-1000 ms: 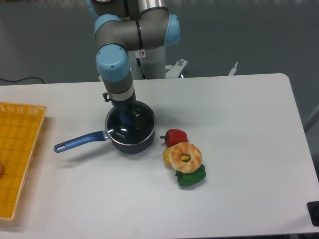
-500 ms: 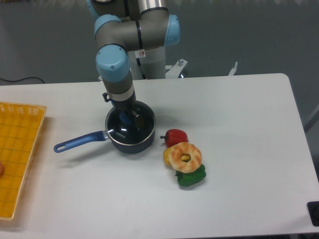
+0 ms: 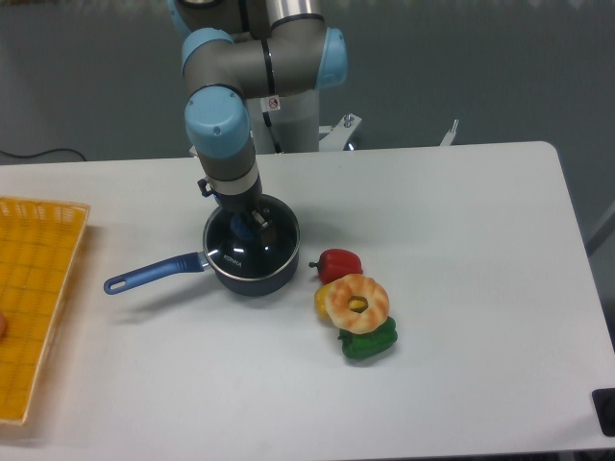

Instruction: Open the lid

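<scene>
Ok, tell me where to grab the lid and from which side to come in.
Grip the knob at the centre of the lid, coming straight down from above. The lid lies flat on the pan, its glass too wide and its rim flush, so the raised knob looks like the only part two fingers can close around. The gripper is already down over it; it is still mostly open.

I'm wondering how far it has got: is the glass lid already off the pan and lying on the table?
No, the lid sits on the pan, with the gripper down over its middle.
</scene>
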